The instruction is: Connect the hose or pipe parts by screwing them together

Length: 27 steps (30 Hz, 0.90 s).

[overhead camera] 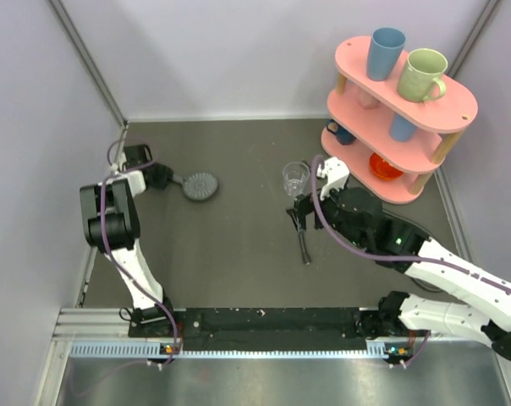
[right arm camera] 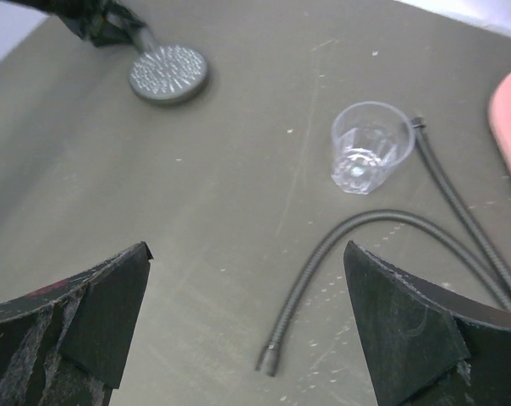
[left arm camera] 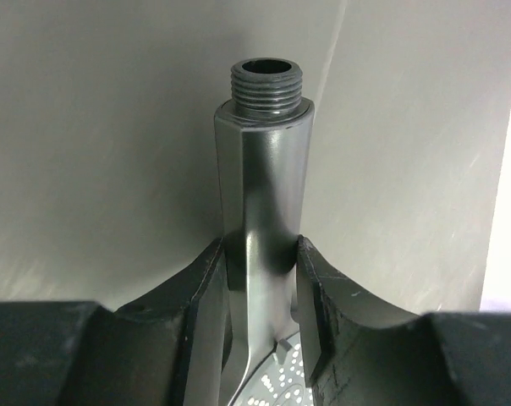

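Left gripper (left arm camera: 260,262) is clamping the hand shower (overhead camera: 200,186) by its straight handle, fingers (left arm camera: 211,279) pressing on both flat sides. The threaded end (left arm camera: 266,85) is sticking out past the fingertips and facing the left wall. The disc is sitting on the other side of the grip, pointing toward table centre, perforated face up. Can't tell whether it's resting on the table (overhead camera: 239,254) or just off it.

Right gripper (right arm camera: 251,288) is hanging with jaws wide apart and holding nothing, above the hose (right arm camera: 365,222). The hose is lying flat, looping back on itself just beside the glass cup (right arm camera: 367,148). One free end (right arm camera: 268,362) is lying right below and between the open fingers, its last stretch running roughly away from the wrist camera before curving right.

Key relation: hose and shower are well apart, hose on the right arm's side, so the right arm is taking the hose. The thread is pointing away from the hose — my read is the left arm is going to need to swing the handle round before the hose end can meet it axially. Risk is the thin hose flopping off-axis.
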### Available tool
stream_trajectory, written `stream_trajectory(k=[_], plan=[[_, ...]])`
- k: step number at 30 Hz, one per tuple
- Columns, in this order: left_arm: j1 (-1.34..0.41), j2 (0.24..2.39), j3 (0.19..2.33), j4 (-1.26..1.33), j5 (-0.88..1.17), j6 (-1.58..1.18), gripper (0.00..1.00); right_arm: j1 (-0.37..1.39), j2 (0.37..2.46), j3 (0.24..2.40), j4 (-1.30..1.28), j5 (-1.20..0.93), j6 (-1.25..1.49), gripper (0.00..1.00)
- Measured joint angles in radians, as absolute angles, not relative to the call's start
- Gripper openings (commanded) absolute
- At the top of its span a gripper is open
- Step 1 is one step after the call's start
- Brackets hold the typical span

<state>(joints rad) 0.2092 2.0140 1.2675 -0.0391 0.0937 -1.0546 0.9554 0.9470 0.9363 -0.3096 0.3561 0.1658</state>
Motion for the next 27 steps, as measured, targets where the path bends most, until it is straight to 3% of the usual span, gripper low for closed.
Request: stream_trajectory(k=[11,19,22,23,24,27], plan=[[0.137,1.567,0.664,0.088,0.179,-1.064,0.0,0.955,0.823,0.726,-0.308,0.257,0.439,0.92],[0.097,1.28,0.424,0.076,0.163,-1.071,0.0,0.955,0.831,0.658,-0.283,0.256,0.556,0.92],[0.041,1.183,0.354,0.071,0.14,-1.08,0.17,0.955,0.854,0.603,-0.226,0.241,0.59,0.92],[0.018,1.152,0.331,0.064,0.138,-1.088,0.26,0.955,0.87,0.582,-0.204,0.232,0.604,0.92],[-0.001,1.122,0.309,0.055,0.134,-1.095,0.47,0.955,0.881,0.568,-0.19,0.226,0.613,0.92],[-0.027,1.055,0.263,0.041,0.143,-1.111,0.67,0.955,0.937,0.533,-0.129,0.21,0.645,0.92]])
